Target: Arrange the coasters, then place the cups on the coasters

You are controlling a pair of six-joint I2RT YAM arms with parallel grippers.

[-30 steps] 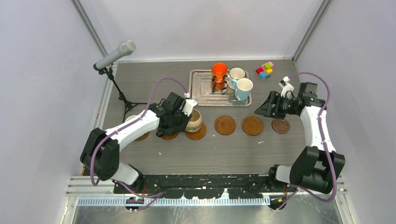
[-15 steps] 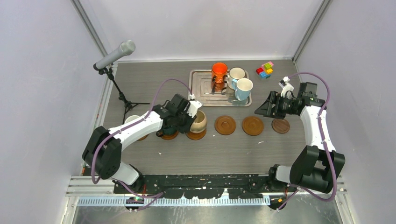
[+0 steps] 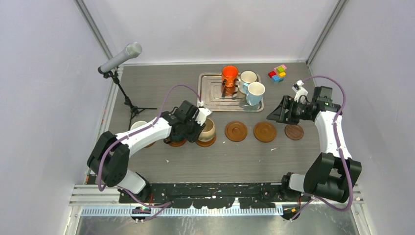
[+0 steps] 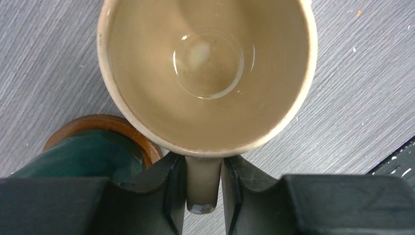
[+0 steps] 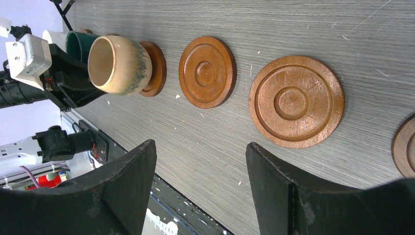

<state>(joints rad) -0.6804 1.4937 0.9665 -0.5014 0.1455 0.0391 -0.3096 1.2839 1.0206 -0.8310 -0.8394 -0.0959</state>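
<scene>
Sideways, towards the right arm, was how the left arm had shifted in the last second, taking the beige cup with it. I saw no change at the right gripper: jaws wide, nothing between them, two bare coasters ahead of its fingers.

The beige cup stood directly ahead of the left gripper, upright, over its coaster. I could not confirm contact with the coaster. The dark green cup stood just beside the gripper's left finger. The cup's handle pointed straight back between the jaws, which stood narrow and close on both sides. I could not tell whether they were pinching it. I judged that the withdrawal should run straight back along the handle's axis.
</scene>
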